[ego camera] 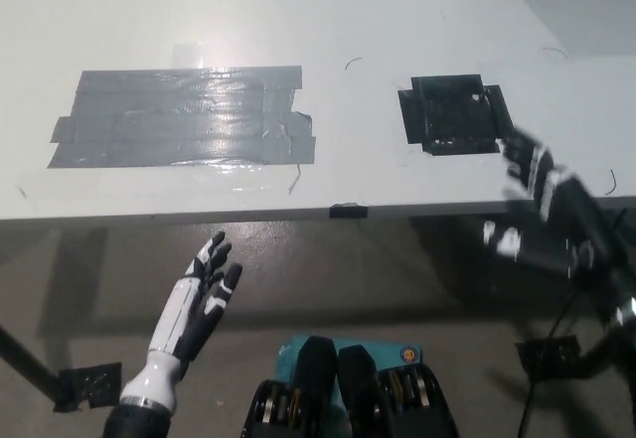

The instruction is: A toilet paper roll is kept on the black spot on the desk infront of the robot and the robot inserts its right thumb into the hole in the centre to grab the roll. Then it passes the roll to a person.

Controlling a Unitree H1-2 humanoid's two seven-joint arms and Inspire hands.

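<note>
Left hand (199,299): white, at lower left, below and in front of the tabletop (298,1) edge. Fingers spread and straight, palm open, holding nothing. Moving; not over the work surface.

Grey tape patch (184,115): large rectangle of overlapping strips on the left half of the tabletop, glossy, a loose torn corner at its right end. Nothing on it.

Black spot (452,112): square of dark tape right of centre, well apart from the grey patch. Bare. No toilet paper roll is on it, and no roll shows anywhere in view, so the task's object cannot be located from this frame. No person visible either.

Right hand (542,210): black with pale markings, motion-blurred, at the right, just beyond the near tabletop edge and near the black spot's lower right corner. Fingers appear parted, with nothing in them.

Handling judgement (roll not in view, from task text only): a paper roll should be light and soft on the outside, with a stiffer cardboard core. Squeezing the outer wraps would likely dent it. Best hold: thumb down the centre hole, fingers against the outer wall. Being light, it may tip or slide if nudged off-centre during insertion.
</note>
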